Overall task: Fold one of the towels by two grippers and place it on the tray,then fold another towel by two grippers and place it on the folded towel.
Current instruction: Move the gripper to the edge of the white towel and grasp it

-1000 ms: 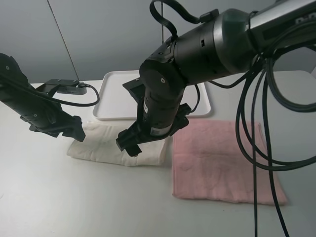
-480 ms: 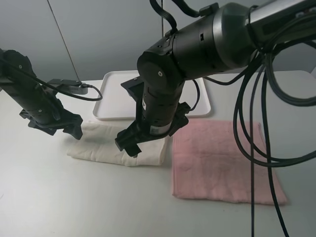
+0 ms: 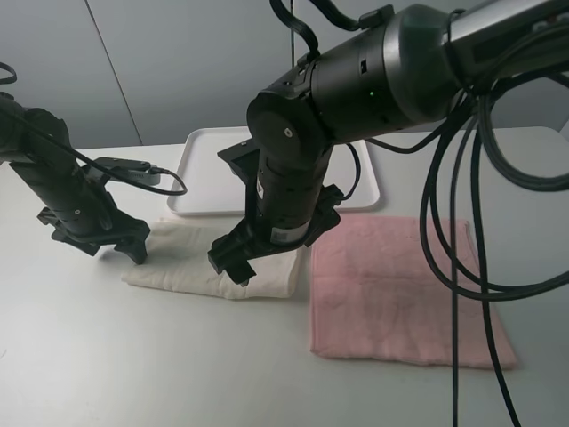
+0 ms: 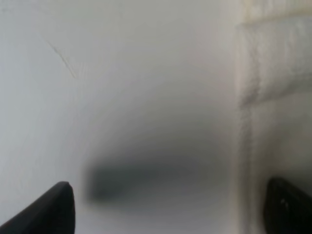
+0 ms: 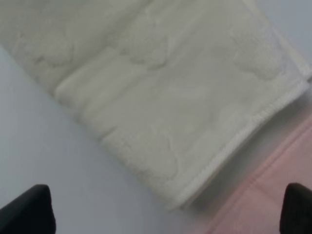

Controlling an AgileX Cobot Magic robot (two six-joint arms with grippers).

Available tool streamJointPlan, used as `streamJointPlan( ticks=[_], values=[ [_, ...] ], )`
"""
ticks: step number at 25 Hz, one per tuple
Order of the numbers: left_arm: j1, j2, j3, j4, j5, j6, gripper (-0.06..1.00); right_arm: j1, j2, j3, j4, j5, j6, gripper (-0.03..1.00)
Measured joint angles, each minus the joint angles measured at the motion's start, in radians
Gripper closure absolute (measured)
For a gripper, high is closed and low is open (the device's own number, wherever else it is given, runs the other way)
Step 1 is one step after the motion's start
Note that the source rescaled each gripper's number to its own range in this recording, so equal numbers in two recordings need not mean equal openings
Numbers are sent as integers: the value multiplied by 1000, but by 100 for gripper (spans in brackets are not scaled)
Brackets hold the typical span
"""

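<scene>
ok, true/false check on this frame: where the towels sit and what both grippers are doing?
1. The cream towel lies on the tray. False: it lies on the table, in front of the tray.
2. The pink towel lies spread flat on the table, beside the cream towel. True.
3. The left gripper is shut on the cream towel. False: it is open and holds nothing.
4. The right gripper is open over the cream towel. True.
</scene>
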Motion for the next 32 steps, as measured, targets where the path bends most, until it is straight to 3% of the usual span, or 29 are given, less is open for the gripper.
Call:
streamJointPlan(
  ticks=[9, 20, 28, 32],
  values=[
    [0, 25, -7, 0, 2, -18, -5, -20, 0, 0, 105, -2, -25, -3],
    [0, 25, -11, 0, 4, -18, -5, -96, 35, -15, 248, -43, -74, 14],
    [0, 25, -11, 0, 4, -18, -5, -107, 131, -107, 313, -1, -108, 15],
    [0, 25, -11, 0, 4, -18, -5, -164, 133, -111, 359, 2, -124, 15]
  ],
)
